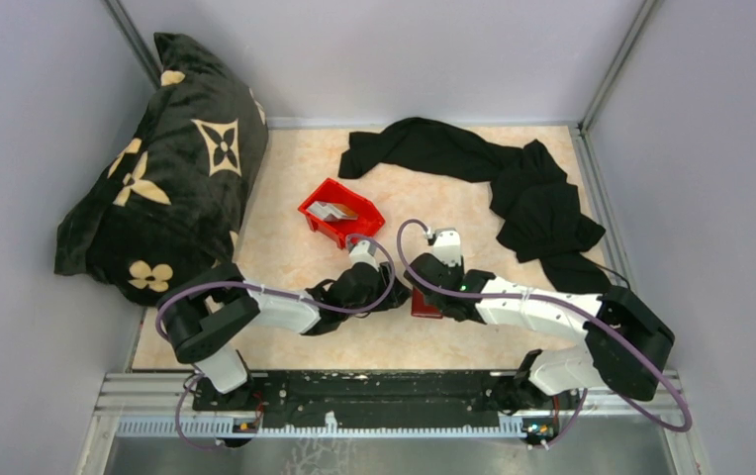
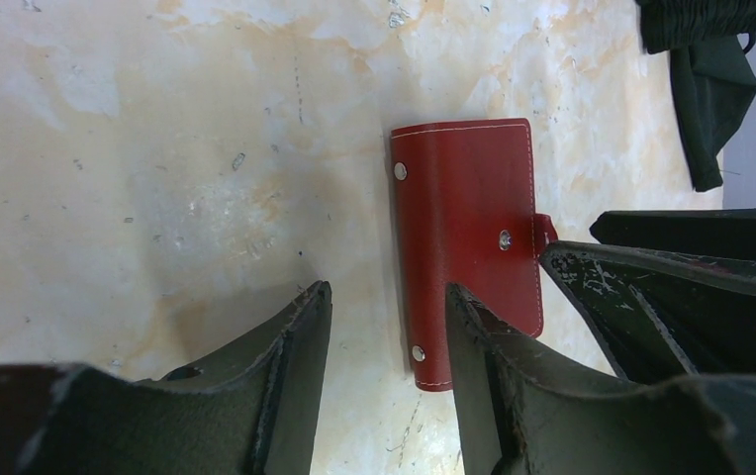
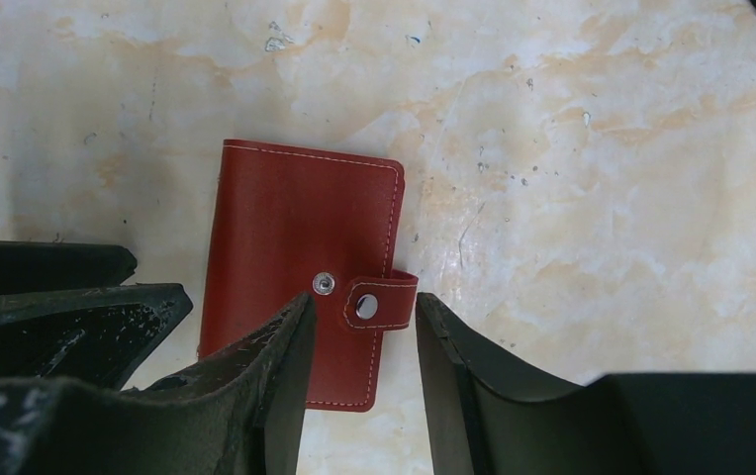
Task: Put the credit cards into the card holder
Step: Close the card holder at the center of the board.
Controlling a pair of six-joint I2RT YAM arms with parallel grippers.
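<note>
Looking down the right wrist camera, I have the card holder (image 3: 300, 237) lying flat and unsnapped on the surface (image 3: 602, 148), in the gap between the two arms. The right end effector (image 3: 361, 307) is spread open, its fingers straddling the little snap tab (image 3: 379, 300) that wraps round the free edge. The left end effector (image 2: 386, 292) is open too, with one finger over one of the holder's short ends; I cannot tell whether it touches.

I judge the holder to be light and thin, with soft leather-like covers that will flex rather than crack. Lying flat, it offers no edge to pinch from above, and I expect it to skate across the smooth surface if pushed from one side only. The tab is the one raised part, so I would take it there with the right while the left pins the opposite edge down.

The credit cards (image 1: 332, 210) sit bunched together in the red bin (image 1: 327, 227); they look thin, stiff and slick.
</note>
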